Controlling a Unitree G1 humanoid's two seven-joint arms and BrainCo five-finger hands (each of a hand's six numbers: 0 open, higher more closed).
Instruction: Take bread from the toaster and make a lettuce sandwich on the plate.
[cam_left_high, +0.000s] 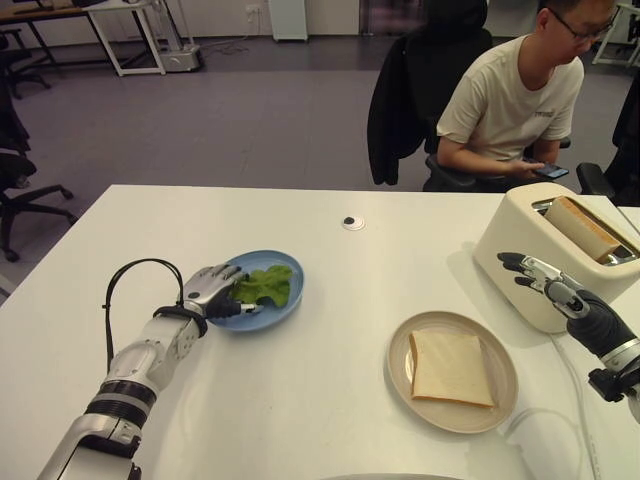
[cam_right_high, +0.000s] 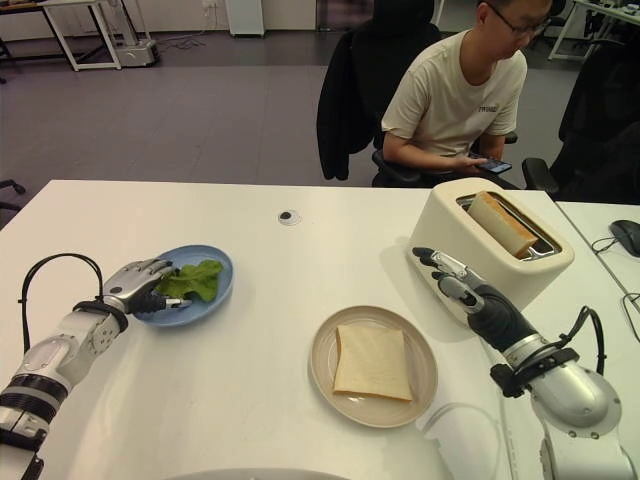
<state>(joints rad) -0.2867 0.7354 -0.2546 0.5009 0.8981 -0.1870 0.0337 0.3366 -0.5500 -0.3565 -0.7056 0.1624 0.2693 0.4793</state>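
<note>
A cream toaster (cam_left_high: 520, 255) stands at the table's right, with one bread slice (cam_left_high: 580, 228) sticking up from its slot. Just in front of the toaster my right hand (cam_left_high: 548, 280) is held open, fingers stretched out and nothing in it. A beige plate (cam_left_high: 400, 362) lies centre-right with a single bread slice (cam_left_high: 450, 367) flat on it. At the left a blue plate (cam_left_high: 288, 298) holds a green lettuce leaf (cam_left_high: 264, 285). My left hand (cam_left_high: 211, 289) rests at that plate's left rim, fingers spread open at the leaf's left edge, and the leaf still lies on the plate.
A small round black-and-white disc (cam_left_high: 353, 222) lies on the table behind the plates. A black cable (cam_left_high: 125, 275) loops off my left wrist. White cables (cam_left_high: 570, 385) run along the right edge, and a mouse (cam_right_high: 625, 236) lies at the far right. Someone sits behind the toaster.
</note>
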